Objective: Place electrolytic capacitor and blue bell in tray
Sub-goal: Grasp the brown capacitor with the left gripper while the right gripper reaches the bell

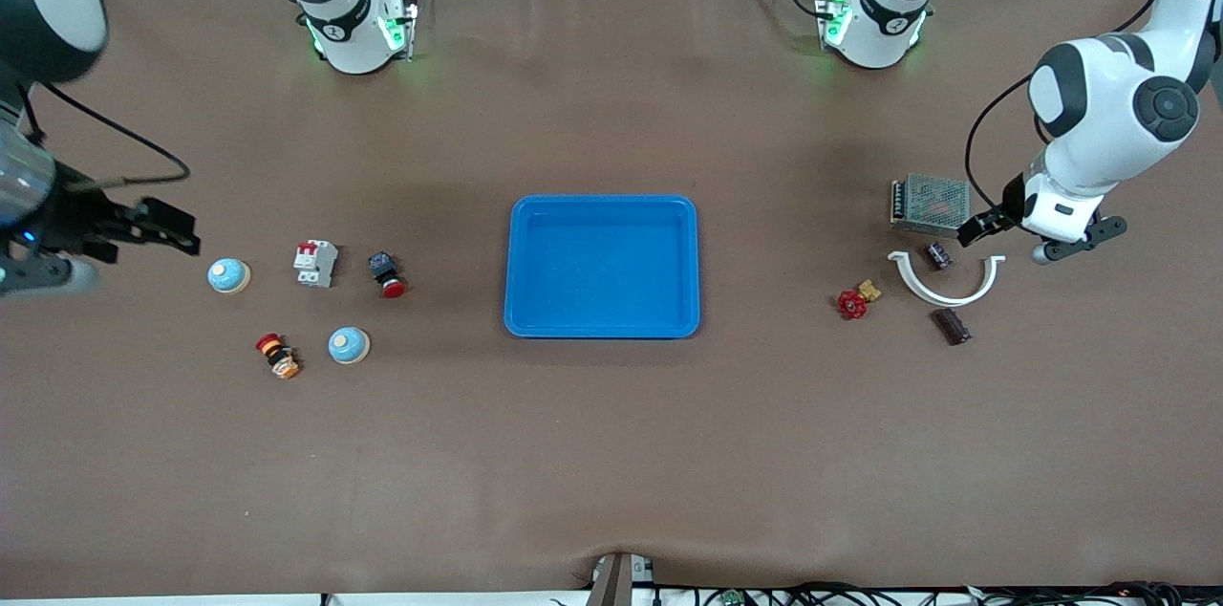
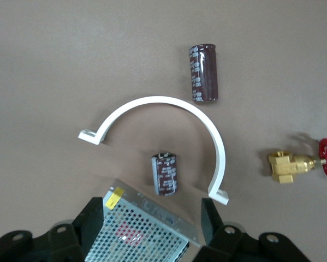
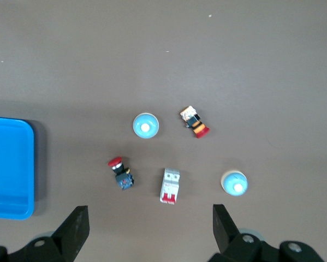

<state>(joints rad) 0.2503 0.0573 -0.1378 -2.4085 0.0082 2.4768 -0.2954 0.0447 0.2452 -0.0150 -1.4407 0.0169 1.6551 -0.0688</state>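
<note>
The blue tray [image 1: 602, 205] lies mid-table and shows at the edge of the right wrist view [image 3: 10, 166]. Two blue bells [image 1: 229, 275] [image 1: 349, 345] stand toward the right arm's end; both show in the right wrist view [image 3: 235, 183] [image 3: 146, 126]. Two dark brown electrolytic capacitors lie toward the left arm's end, one [image 1: 939, 255] [image 2: 165, 173] inside a white half-ring clamp [image 1: 946, 298] [image 2: 152, 101], one [image 1: 952, 326] [image 2: 203, 73] outside it. My left gripper [image 1: 986, 226] [image 2: 152, 221] is open and empty over a metal mesh box. My right gripper [image 1: 167, 233] [image 3: 149, 229] is open and empty over the table beside the first bell.
The metal mesh box [image 1: 930, 203] [image 2: 141, 232] sits next to the clamp. A brass valve with a red wheel [image 1: 853, 302] [image 2: 302, 164] lies toward the tray. A white circuit breaker [image 1: 315, 262], a red push button [image 1: 387, 274] and a red-capped button [image 1: 277, 355] lie among the bells.
</note>
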